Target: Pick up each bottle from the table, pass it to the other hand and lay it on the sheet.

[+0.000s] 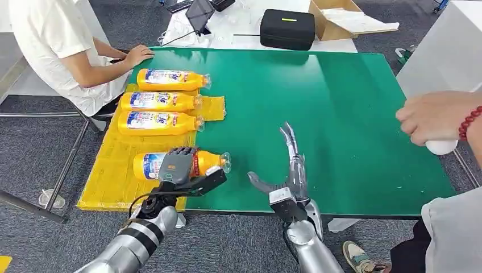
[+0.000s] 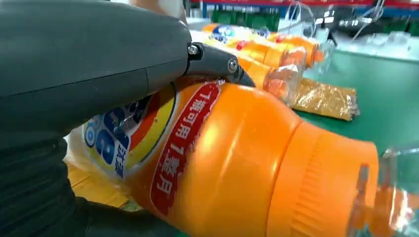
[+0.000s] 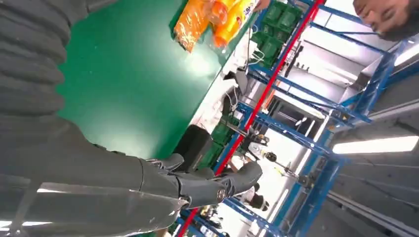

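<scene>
The left hand (image 1: 177, 165) sat right on top of the fourth bottle (image 1: 207, 162), fingers wrapped over its labelled middle and gripping it, and the left wrist view backed that up, with the thick thumb pressed along the label and the orange shoulder bulging out past it. That bottle lay on its side at the near edge of the yellow sheet (image 1: 105, 182), long axis running across the table, base over the sheet and clear cap (image 1: 225, 161) poking out over the green table (image 1: 352, 114) toward the right hand. Whether it had fully touched down or hung just above the sheet, the pictures didn't settle. Three more bottles (image 1: 162, 101) lay further back on the sheet, parallel, caps all to the same side, so this one matched the row. The right hand (image 1: 287, 170) hovered over the table just beside that cap, palm turned, fingers spread and straight, thumb out, holding nothing; the right wrist view showed the same loose, splayed fingers above bare green. So the left hand was the one on the job and the nearer by far. The call from here, as a judgement: the left fingers only needed to let go straight upward, since the bottle lay crosswise and could roll toward the table's near edge if nudged. A person's hand (image 1: 437, 116) held a white thing at the far right.
</scene>
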Motion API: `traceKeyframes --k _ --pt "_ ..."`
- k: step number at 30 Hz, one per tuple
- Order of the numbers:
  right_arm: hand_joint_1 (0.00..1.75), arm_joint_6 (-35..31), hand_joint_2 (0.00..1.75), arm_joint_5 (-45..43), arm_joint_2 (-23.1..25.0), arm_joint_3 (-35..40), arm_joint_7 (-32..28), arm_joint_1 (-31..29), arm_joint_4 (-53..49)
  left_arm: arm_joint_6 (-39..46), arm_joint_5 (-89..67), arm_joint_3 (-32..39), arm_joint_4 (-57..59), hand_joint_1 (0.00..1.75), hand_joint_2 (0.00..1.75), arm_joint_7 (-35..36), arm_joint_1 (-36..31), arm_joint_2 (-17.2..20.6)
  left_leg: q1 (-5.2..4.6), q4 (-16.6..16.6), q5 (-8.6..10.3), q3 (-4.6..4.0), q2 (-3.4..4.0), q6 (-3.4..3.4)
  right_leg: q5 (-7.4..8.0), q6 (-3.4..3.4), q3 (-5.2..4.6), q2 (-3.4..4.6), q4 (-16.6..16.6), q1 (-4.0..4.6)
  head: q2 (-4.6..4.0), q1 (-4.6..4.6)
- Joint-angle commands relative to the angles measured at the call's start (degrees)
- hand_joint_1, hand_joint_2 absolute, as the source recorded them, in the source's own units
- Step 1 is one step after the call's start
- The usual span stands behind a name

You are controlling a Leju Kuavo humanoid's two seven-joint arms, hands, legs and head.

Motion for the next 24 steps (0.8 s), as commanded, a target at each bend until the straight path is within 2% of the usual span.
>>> traceKeyframes --k 1,2,8,9,10,12,18,19,23,24 --pt "0.0 0.57 0.0 -0.85 -0.67 1.65 0.06 -2.89 6.54 -6.19 3.28 1.12 9.28 0.35 1.75 2.43 -6.18 -0.64 0.07 0.01 -0.11 0.26 0.1 -0.03 -0.05 -0.1 0.24 0.11 -0.04 0.08 0.0 -0.02" --pt "0.0 0.41 0.0 -1.03 -0.72 1.77 0.06 -3.06 6.54 -7.46 3.62 1.19 9.79 0.26 1.75 2.92 -6.81 -0.52 0.08 0.04 -0.14 0.32 0.1 -0.03 -0.08 -0.12 0.31 0.12 -0.02 0.09 0.0 -0.02" --pt "0.0 0.41 0.0 -1.03 -0.72 1.77 0.06 -3.06 6.54 -7.46 3.62 1.19 9.79 0.26 1.75 2.92 -6.81 -0.52 0.04 -0.01 -0.06 0.18 0.08 -0.02 -0.02 -0.08 0.17 0.09 -0.04 0.05 0.0 0.0" --pt "0.0 0.43 0.0 -1.11 -0.69 1.74 0.06 -3.18 6.64 -8.22 3.74 1.21 10.17 0.14 1.75 3.15 -7.2 -0.38 0.02 -0.02 -0.05 0.17 0.08 -0.01 -0.01 -0.06 0.14 0.09 -0.03 0.03 0.0 -0.02" --pt "0.0 0.63 0.0 -1.6 -0.51 1.54 0.06 -3.38 6.99 -9.61 3.4 0.84 11.07 0.14 1.75 4.55 -8.04 -0.12 0.08 0.03 -0.14 0.31 0.18 -0.03 -0.06 -0.12 0.28 0.19 -0.03 0.09 0.0 -0.02" --pt "0.0 0.69 0.0 -2.06 -0.38 1.57 0.06 -3.61 7.57 -11.33 3.69 1.02 11.92 0.03 1.75 5.27 -8.85 0.35 0.04 0.01 -0.07 0.14 0.11 -0.02 -0.03 -0.07 0.13 0.08 -0.01 0.04 0.0 -0.02" --pt "0.0 0.36 0.0 -3.43 -0.98 2.77 0.06 -4.06 8.53 -15.19 4.99 1.26 12.65 0.0 1.75 3.22 -8.79 0.8 0.08 0.02 -0.14 0.33 0.21 -0.04 -0.05 -0.13 0.31 0.2 -0.03 0.08 0.0 -0.02" --pt "0.0 -0.07 1.75 -3.52 -1.25 3.35 0.06 -4.24 8.7 -15.6 5.26 1.19 12.58 0.0 1.75 2.63 -8.75 0.84 0.05 0.0 -0.1 0.25 0.18 -0.03 -0.03 -0.11 0.24 0.17 -0.03 0.06 0.0 0.0" --pt "0.0 -0.63 1.75 -3.81 -1.47 4.09 0.06 -4.61 9.41 -15.39 5.75 0.94 11.98 0.0 1.75 1.09 -8.6 0.77 0.02 -0.03 -0.05 0.17 0.12 -0.02 0.0 -0.07 0.16 0.11 -0.04 0.03 0.0 -0.02" --pt "0.0 -0.69 1.75 -3.85 -1.49 4.12 0.06 -4.61 9.4 -15.29 5.71 0.87 11.92 0.0 1.75 1.04 -8.63 0.77 0.11 0.05 -0.23 0.51 0.23 -0.05 -0.13 -0.19 0.5 0.24 -0.01 0.12 0.0 -0.02"
